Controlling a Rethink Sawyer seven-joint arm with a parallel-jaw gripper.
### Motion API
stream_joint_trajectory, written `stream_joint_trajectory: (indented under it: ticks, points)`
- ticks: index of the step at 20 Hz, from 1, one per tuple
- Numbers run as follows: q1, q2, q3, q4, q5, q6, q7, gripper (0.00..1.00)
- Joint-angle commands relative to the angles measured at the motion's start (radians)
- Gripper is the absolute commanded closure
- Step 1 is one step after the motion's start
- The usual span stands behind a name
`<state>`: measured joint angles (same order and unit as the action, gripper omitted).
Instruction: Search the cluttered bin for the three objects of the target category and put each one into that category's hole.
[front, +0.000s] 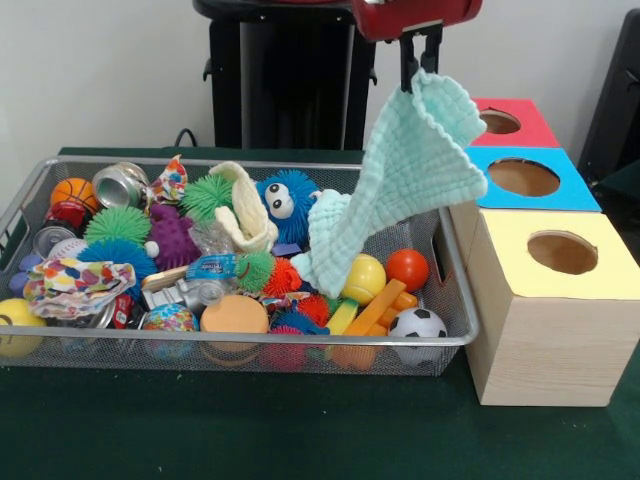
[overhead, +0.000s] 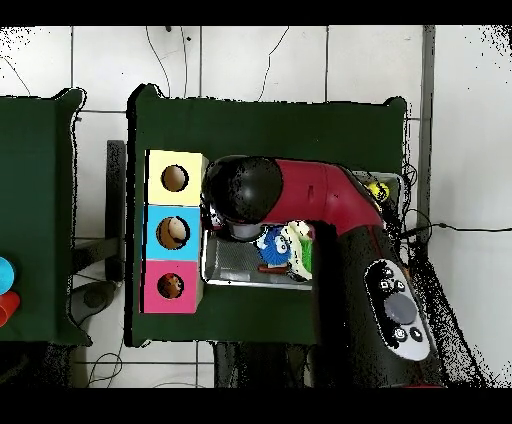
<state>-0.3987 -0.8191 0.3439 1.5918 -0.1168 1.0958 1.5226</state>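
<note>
The black fingers (front: 420, 62) pinch a corner of the pale mint waffle-weave cloth (front: 405, 180), which hangs slantwise, its lower end trailing in the wire mesh bin (front: 455, 330), just beside the blue-topped wooden box's hole (front: 523, 177)

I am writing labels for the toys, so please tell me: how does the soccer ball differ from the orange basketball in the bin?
The soccer ball is white with black patches; the basketball is orange with dark lines. In the front view, the soccer ball lies at the wire bin's near right corner, beside the yellow-topped box, while the basketball sits at the far left. Both are small round toy balls resting in the clutter.
</note>
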Motion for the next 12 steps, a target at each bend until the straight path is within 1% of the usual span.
stream_joint_trajectory:
  ticks: [1,6,12]
  points:
    - [-0.001,0.015,-0.031,0.106,0.026,-0.076,0.153,1.00]
    - [0.000,0.017,-0.032,0.103,0.028,-0.077,0.151,1.00]
    - [0.008,0.000,-0.036,0.116,0.046,-0.062,0.164,1.00]
